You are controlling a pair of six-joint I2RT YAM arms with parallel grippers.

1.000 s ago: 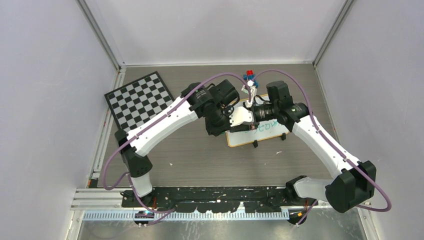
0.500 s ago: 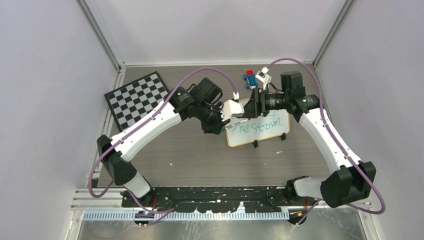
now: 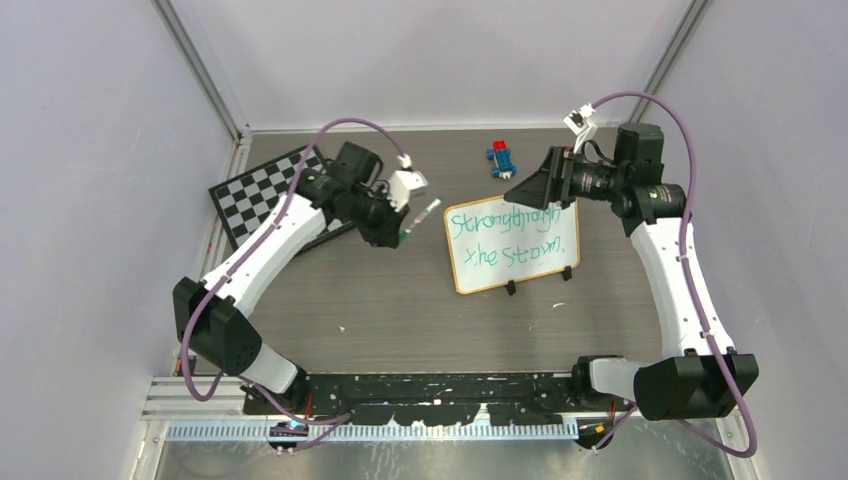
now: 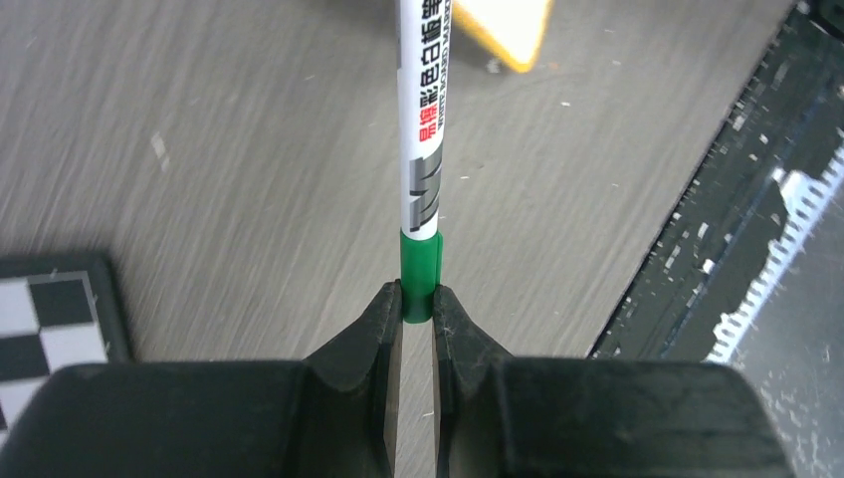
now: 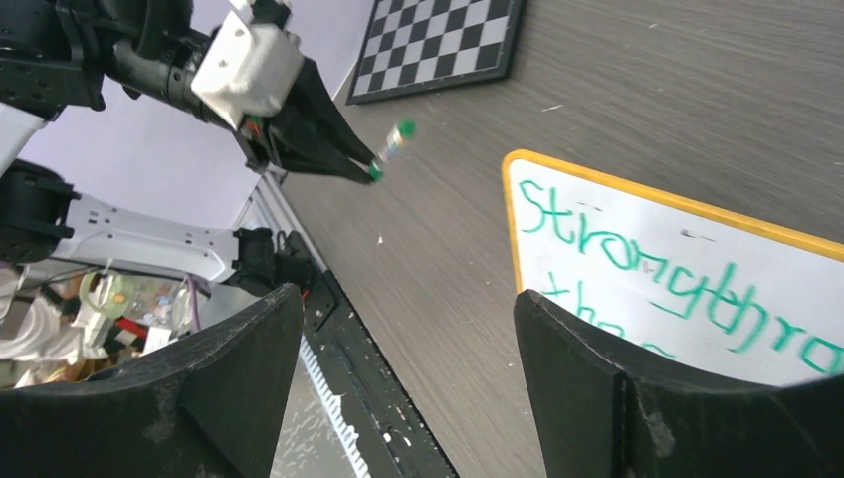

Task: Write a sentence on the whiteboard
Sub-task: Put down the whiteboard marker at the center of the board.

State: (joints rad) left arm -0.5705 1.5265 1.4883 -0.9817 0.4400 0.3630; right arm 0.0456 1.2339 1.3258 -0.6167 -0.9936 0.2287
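While the grey wood-grain desk fills most of the top view, the two white arms bend in from its near edge. The left arm reaches toward the middle of the desk, and the right arm runs up along the right edge. The whiteboard lies flat on the right half of the desk, nearer the far edge than the near one. It is turned a little askew, with its two black clips on the side facing the near edge. The checkerboard lies by the far-left corner, partly under the left arm. The sentence runs across the whiteboard in two green lines, "Strong through" above "the storm". The end of the upper line is hidden in the top view by the right gripper. That gripper hangs over the board's far-right part with its fingers spread wide and nothing between them. The left gripper is between the checkerboard and the whiteboard, pinching the green end of a white-barrelled marker. The marker's other end points toward the board's left side and is apart from it. A small red-and-blue block sits near the far edge, just beyond the whiteboard.
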